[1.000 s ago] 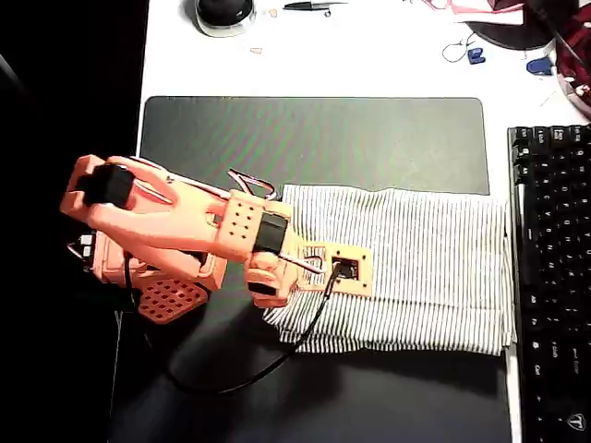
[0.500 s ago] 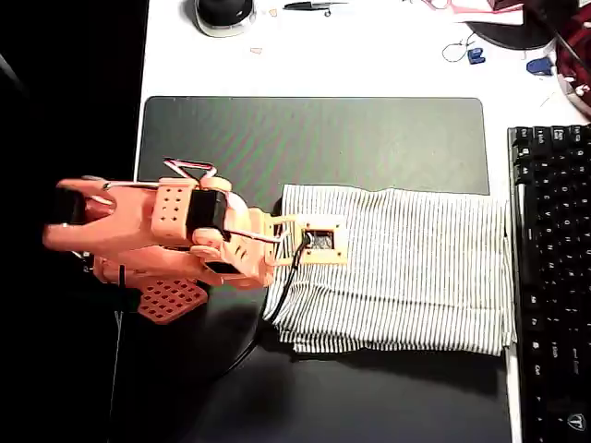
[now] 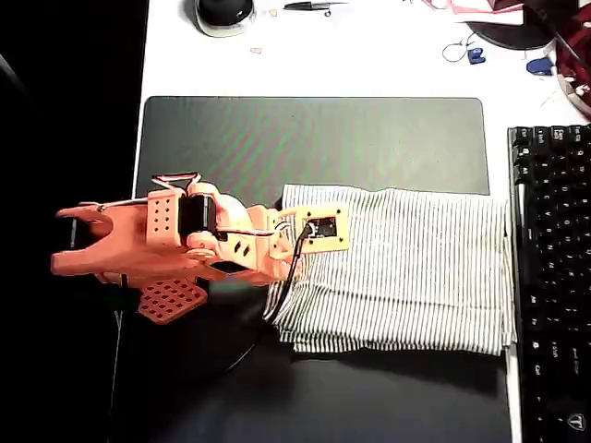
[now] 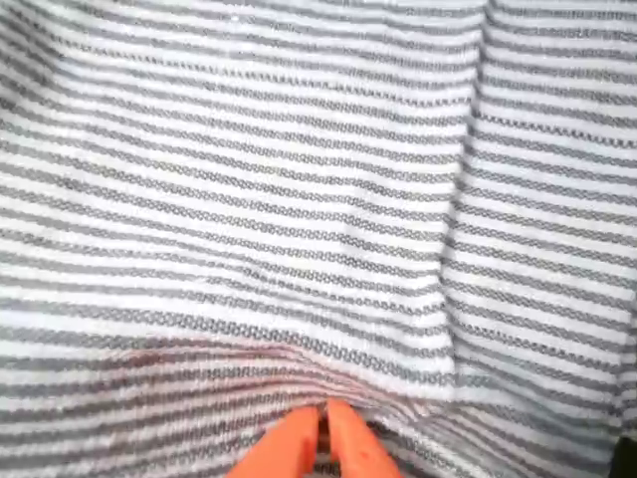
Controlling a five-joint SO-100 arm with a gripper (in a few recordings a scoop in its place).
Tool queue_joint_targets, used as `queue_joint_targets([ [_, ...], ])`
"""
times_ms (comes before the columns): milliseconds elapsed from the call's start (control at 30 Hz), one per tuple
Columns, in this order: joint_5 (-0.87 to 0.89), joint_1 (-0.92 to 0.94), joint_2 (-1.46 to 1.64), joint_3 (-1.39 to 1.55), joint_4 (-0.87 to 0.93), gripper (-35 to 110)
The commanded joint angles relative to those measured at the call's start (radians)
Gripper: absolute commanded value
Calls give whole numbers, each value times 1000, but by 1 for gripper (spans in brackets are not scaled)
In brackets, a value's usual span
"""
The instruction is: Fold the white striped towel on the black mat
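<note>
white striped towel, woven ribbed cloth, creased

White striped towel lies on black mat; orange arm overlaps its left edge.

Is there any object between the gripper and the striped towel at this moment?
Nothing visible. In the wrist view the gripper has its orange fingertips closed together against the white striped towel, with a small ridge of cloth bunched at them.
</note>
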Motion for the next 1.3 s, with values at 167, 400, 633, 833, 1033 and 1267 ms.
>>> queue_joint_targets([
  [167,0,21,20,49,-61,0],
  [400,-3,18,20,64,29,0],
  [633,32,18,20,64,67,0],
  [833,64,14,20,64,67,0],
  [1033,109,12,20,64,69,0],
  [1267,97,9,20,64,69,0],
])
